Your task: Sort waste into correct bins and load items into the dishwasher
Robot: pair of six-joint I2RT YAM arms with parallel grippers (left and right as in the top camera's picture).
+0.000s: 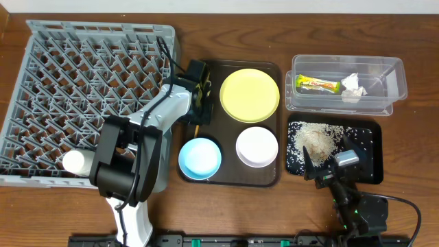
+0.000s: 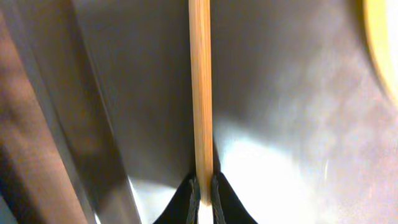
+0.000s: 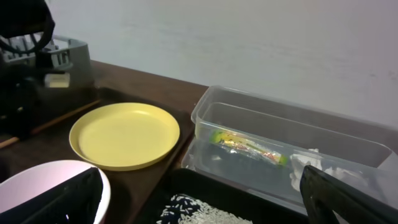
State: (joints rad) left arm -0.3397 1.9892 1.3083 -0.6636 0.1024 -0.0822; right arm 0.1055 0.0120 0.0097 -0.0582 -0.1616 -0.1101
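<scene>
My left gripper [image 1: 201, 96] [image 2: 203, 186] is shut on a thin wooden stick [image 2: 201, 93] over the left side of the brown serving tray [image 1: 230, 134]. On that tray sit the yellow plate [image 1: 250, 95], the blue bowl [image 1: 200, 158] and the white bowl [image 1: 257, 146]. The white cup [image 1: 73, 162] lies in the grey dish rack [image 1: 68, 68]. The clear tub [image 1: 394, 75] holds the wrapper [image 1: 317, 84] and the tissue [image 1: 352, 88]. The rice grains [image 1: 315, 137] lie on the black tray [image 1: 370, 147]. My right gripper [image 1: 322, 171] [image 3: 208, 205] is open and empty at that tray's front.
The dish rack fills the left of the table. The serving tray stands between the rack and the two bins. The left arm reaches from the front edge over the rack's right side. A pale wall stands behind the table.
</scene>
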